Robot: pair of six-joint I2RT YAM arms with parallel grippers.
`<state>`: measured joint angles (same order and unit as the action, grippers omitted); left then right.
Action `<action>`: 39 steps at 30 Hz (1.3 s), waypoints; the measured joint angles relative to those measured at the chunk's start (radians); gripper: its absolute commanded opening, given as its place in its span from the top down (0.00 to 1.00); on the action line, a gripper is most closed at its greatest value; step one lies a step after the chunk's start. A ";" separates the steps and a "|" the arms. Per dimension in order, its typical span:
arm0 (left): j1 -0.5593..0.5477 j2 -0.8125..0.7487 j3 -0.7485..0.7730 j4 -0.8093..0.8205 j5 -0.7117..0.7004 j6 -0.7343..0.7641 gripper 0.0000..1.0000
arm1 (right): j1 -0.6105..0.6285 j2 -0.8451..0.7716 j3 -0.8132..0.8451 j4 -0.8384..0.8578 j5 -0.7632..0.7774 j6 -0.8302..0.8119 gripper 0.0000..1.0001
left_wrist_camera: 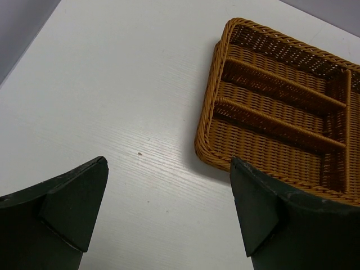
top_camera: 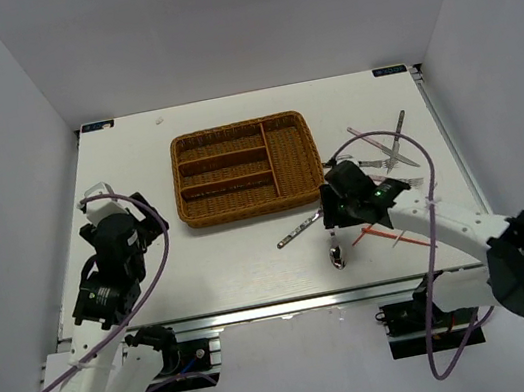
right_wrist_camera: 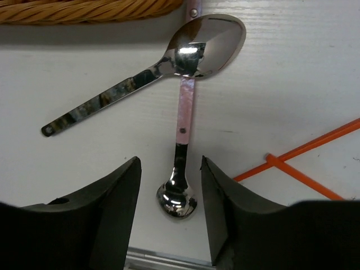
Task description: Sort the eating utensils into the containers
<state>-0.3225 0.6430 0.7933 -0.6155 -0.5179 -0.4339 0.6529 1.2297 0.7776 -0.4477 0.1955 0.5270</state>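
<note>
Top external, layout: wicker tray [top_camera: 238, 127] lies toward the far middle of the white table [top_camera: 154, 276]; the utensils lie on the table to its right.
Loose pile: forks and knives [top_camera: 388, 162] lie crossed near the right edge, apart from the tray.
Chopsticks: red chopsticks [right_wrist_camera: 271, 160] lie crossed on the table, just right of the right gripper.
Plain metal spoon [right_wrist_camera: 211, 39]: lies flat, bowl near the tray rim and resting over the other spoon's handle.
Pink-handled spoon [right_wrist_camera: 184, 112]: lies flat, bowl toward the near table edge.
Right gripper [right_wrist_camera: 170, 169]: jaws apart, one finger on each side of the pink-handled spoon's bowl, not clamped.
Left gripper [left_wrist_camera: 169, 191]: jaws wide apart with nothing between them, over bare table by the tray's near-left corner.
</note>
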 measured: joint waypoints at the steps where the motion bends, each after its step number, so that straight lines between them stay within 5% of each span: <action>1: 0.000 0.003 0.000 0.000 0.003 0.000 0.02 | 0.006 0.028 0.000 0.011 0.021 0.011 0.49; 9: 0.000 0.010 0.000 0.006 0.018 0.001 0.02 | 0.024 0.200 -0.005 0.106 0.100 0.041 0.53; 11: 0.000 0.010 -0.001 0.010 0.022 0.003 0.02 | 0.024 0.228 -0.010 0.131 0.101 0.043 0.64; 15: 0.000 0.014 -0.001 0.011 0.029 0.004 0.02 | 0.024 0.274 -0.028 0.166 0.117 0.054 0.69; 21: 0.000 0.014 -0.001 0.011 0.032 0.004 0.02 | 0.021 0.266 -0.053 0.219 0.144 0.072 1.00; 39: 0.000 0.031 -0.002 0.011 0.033 0.005 0.02 | -0.142 0.082 -0.022 -0.021 0.328 0.032 1.00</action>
<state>-0.3225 0.6735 0.7914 -0.6048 -0.4850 -0.4294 0.5106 1.3121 0.7555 -0.4683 0.5240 0.5591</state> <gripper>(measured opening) 0.981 0.156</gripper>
